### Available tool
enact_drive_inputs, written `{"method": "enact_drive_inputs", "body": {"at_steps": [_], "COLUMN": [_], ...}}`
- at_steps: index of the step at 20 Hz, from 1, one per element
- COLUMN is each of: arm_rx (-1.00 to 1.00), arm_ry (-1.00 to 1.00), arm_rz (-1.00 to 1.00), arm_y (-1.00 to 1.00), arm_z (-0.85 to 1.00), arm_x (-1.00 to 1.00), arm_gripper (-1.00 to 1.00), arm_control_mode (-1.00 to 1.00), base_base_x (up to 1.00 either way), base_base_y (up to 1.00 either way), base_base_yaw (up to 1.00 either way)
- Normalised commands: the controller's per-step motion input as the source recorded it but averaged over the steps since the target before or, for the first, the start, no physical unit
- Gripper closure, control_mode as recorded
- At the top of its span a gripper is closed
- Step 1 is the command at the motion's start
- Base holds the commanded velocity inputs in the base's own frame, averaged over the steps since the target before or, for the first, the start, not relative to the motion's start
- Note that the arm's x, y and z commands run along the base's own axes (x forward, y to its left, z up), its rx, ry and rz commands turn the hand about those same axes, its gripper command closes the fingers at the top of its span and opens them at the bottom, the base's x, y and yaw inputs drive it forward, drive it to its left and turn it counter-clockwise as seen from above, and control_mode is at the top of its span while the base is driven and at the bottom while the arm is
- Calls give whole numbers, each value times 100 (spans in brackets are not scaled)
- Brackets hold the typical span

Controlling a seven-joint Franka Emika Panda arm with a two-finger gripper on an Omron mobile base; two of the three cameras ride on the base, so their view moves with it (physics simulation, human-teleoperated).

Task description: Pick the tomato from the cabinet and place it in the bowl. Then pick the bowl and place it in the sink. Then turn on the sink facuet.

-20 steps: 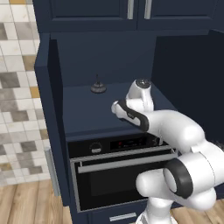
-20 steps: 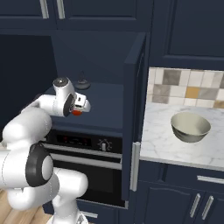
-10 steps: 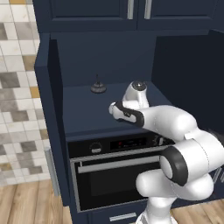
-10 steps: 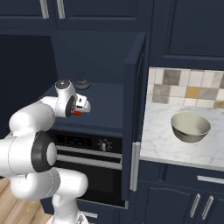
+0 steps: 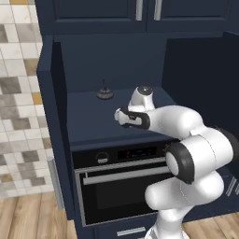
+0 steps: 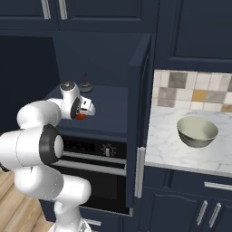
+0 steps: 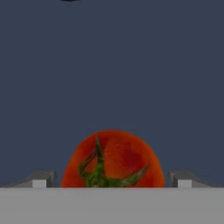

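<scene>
Reaching into cabinet (image 5: 56,140) recess; gripper (image 7: 112,179) jaws spread wide, tips either side of tomato (image 7: 113,159), not clamped. Tomato sits on navy shelf, apparently untouched — contact hard to judge, lower half cut off in hand view. Bowl (image 6: 197,131) empty on marble counter, right of cabinet. Nothing completed: tomato grasp, transfer to bowl, sink placement, faucet all pending.

We see a glossy tomato (image 7: 113,158) skin on a matt navy shelf (image 7: 112,65). Counter (image 6: 165,147) is polished veined marble; bowl (image 6: 197,131) looks smooth glazed.
</scene>
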Motion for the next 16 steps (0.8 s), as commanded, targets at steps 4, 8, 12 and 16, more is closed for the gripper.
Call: {"method": "enact_drive_inputs", "body": {"at_steps": [4,8,12,16], "arm_rx": [0,0,0,0], "arm_ry": [1,1,0,-8], "arm_rz": [0,0,1,0], "arm_y": [0,0,1,0], "arm_z": [-21,-10,0,21], "arm_x": [0,0,-8,-49], "arm_gripper": [100,100,100,100], "arm_control_mode": [-100,-100,-100,-100], "base_base_x": [0,0,0,0], "base_base_y": [0,0,0,0], "base_base_yaw": [0,0,0,0]}}
